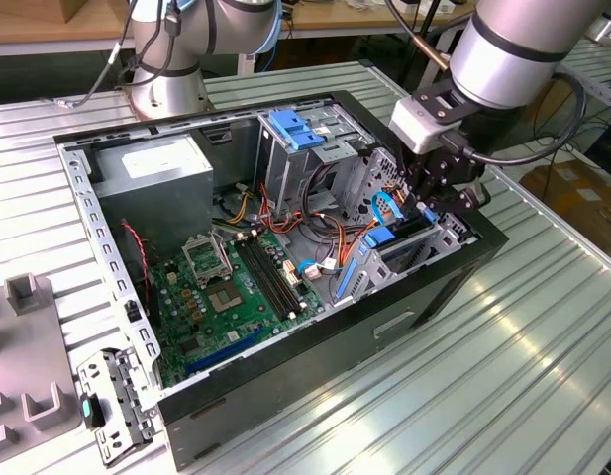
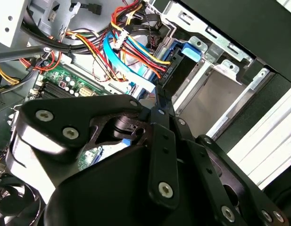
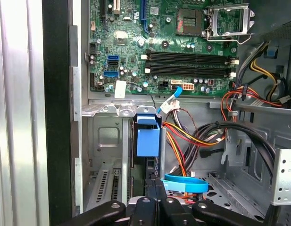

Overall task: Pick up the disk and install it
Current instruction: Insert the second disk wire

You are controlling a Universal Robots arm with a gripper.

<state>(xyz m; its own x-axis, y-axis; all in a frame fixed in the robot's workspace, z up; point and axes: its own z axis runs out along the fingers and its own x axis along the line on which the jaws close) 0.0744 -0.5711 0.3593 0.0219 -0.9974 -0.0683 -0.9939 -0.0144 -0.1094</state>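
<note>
Disk (image 3: 148, 141) stands edge-up in the case's drive bay (image 3: 107, 155), just beyond the gripper (image 3: 157, 200), whose fingers are pressed together.

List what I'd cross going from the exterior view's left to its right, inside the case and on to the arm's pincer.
Power supply box → green motherboard → ridged blue clip on the silver cage → blue-railed disk → pincer, at the case's right wall above the disk.

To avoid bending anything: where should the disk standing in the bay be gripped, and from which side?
Likely the exposed top edge of the disk, pinched across its thin body, coming from above through the open case: it stands on edge, and the bay walls cover its flat faces.
</note>
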